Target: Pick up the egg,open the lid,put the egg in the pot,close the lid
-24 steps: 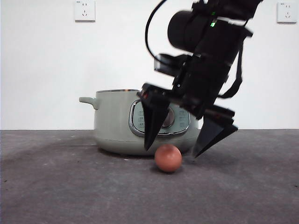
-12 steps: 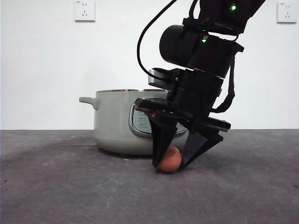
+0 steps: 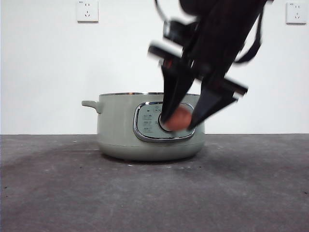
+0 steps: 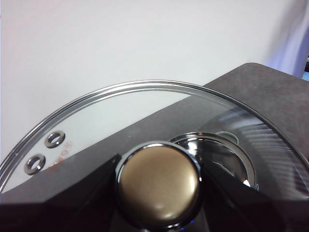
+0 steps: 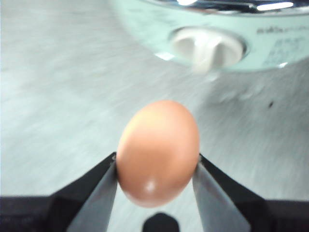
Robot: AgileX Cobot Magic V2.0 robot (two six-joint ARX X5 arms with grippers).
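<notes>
The sage-green pot [image 3: 118, 128] stands at the middle of the table with its top uncovered. My right gripper [image 3: 178, 123] is shut on the orange-brown egg [image 3: 179, 119] and holds it above the table, in front of the pot's control panel. The right wrist view shows the egg [image 5: 158, 152] pinched between both jaws of that gripper [image 5: 157, 169], with the pot [image 5: 212, 29] beyond. My left gripper [image 4: 159, 181] is shut on the round knob of the glass lid [image 4: 120, 96] and holds it up; it is out of the front view.
The dark grey table [image 3: 72, 193] runs to a white wall. Two wall sockets [image 3: 87, 10] [image 3: 296, 12] sit high on that wall. The pot's side handle [image 3: 90, 104] sticks out to the left.
My right gripper came down around the egg on the table, shut on it and lifted it to the height of the control panel. The pot has not moved.
</notes>
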